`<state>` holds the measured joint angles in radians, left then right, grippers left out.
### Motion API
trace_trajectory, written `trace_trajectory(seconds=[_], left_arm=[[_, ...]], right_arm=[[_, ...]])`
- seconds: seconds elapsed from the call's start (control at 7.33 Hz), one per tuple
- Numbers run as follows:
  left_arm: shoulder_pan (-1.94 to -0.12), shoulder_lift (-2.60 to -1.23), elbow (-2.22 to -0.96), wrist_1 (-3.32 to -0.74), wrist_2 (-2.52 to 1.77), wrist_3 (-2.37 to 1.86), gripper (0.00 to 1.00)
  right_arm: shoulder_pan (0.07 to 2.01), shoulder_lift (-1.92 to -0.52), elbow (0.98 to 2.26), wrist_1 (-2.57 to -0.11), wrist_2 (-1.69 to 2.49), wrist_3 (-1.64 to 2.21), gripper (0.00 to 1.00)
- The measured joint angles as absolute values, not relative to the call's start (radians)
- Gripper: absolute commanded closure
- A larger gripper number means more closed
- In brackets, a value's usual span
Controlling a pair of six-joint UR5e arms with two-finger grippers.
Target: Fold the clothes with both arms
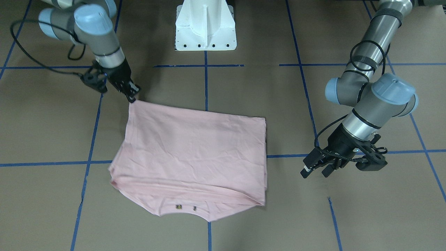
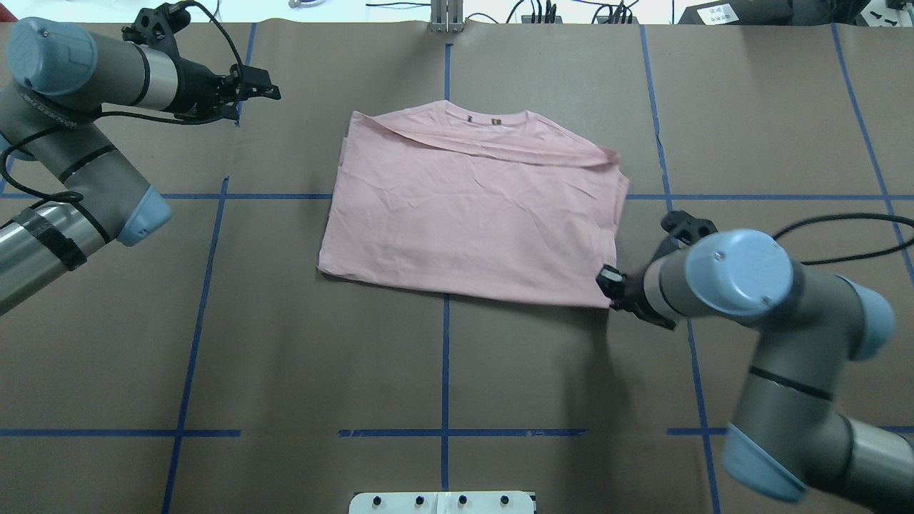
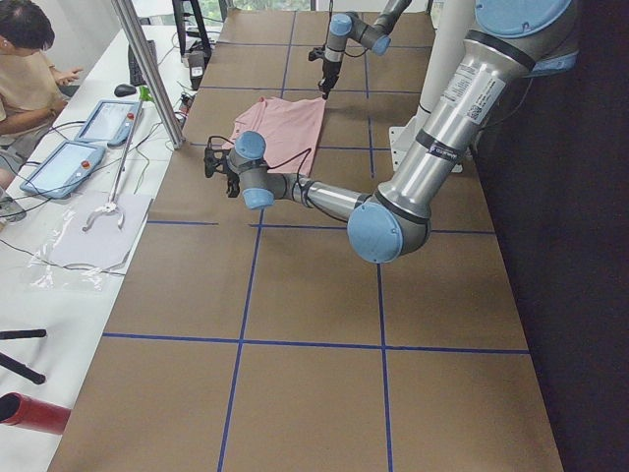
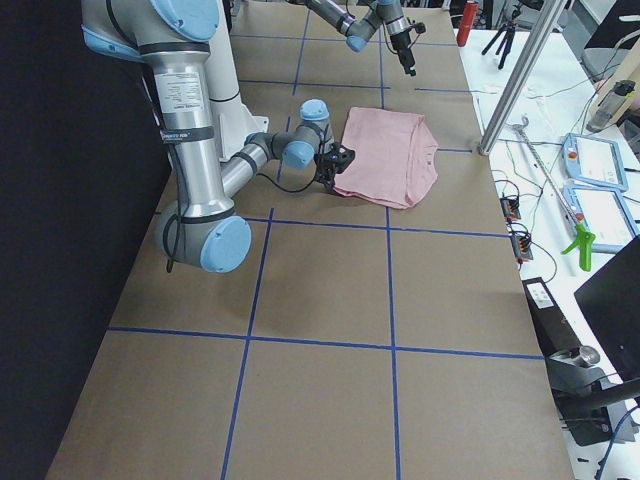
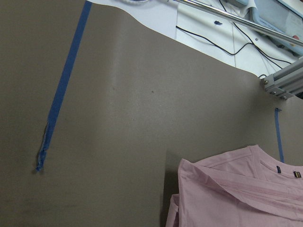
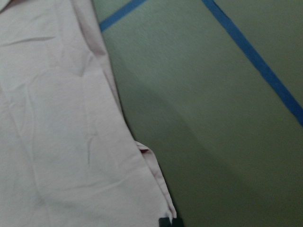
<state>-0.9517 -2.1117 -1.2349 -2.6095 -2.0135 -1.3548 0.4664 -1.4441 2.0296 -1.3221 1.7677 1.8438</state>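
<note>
Left gripper (image 1: 316,170): fingers apart, well clear of T-shirt (image 1: 195,153), which lies partly folded on table (image 1: 348,216). Right gripper (image 1: 132,94): at T-shirt's corner, closed on it. Further folds likely remain.

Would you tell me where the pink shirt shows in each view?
Front-facing: shirt centre, collar at bottom.
Overhead: shirt centre, collar at top.
Exterior left: shirt upper middle.
Exterior right: shirt upper middle.
Left wrist: shirt bottom right.
Right wrist: shirt left half.
Landmark: blue tape line running under shirt.
</note>
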Motion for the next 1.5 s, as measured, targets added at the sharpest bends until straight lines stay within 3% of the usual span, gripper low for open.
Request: trace_trajectory(seconds=[0.27, 0.41, 0.55, 0.95, 1.23, 1.36, 1.5], left_arm=[[-0.948, -2.112, -1.295, -2.603, -2.018, -1.368, 0.0], [-0.935, -2.109, -1.33, -2.598, -2.028, -1.381, 0.0], [-0.907, -2.099, -1.37, -2.59, -2.044, -1.412, 0.01], [-0.8, -2.039, -1.558, -2.445, -2.055, -1.517, 0.04], [-0.691, -2.013, -1.702, -2.232, -2.037, -1.555, 0.04], [-0.608, -1.993, -1.763, -2.148, -1.985, -1.611, 0.13], [-0.504, -1.981, -1.8, -2.063, -1.879, -1.656, 0.15]], right_arm=[[0.291, -1.59, 2.229, -1.322, 1.791, 1.965, 1.0], [0.177, -1.629, 2.287, -1.322, 1.794, 2.038, 0.77], [0.069, -1.65, 2.318, -1.321, 1.793, 2.097, 0.01], [-0.025, -1.669, 2.333, -1.322, 1.783, 2.155, 0.0], [0.138, -1.664, 2.334, -1.321, 1.79, 2.152, 0.0], [0.244, -1.656, 2.333, -1.32, 1.793, 2.142, 0.0], [0.337, -1.641, 2.327, -1.32, 1.794, 2.11, 0.0]])
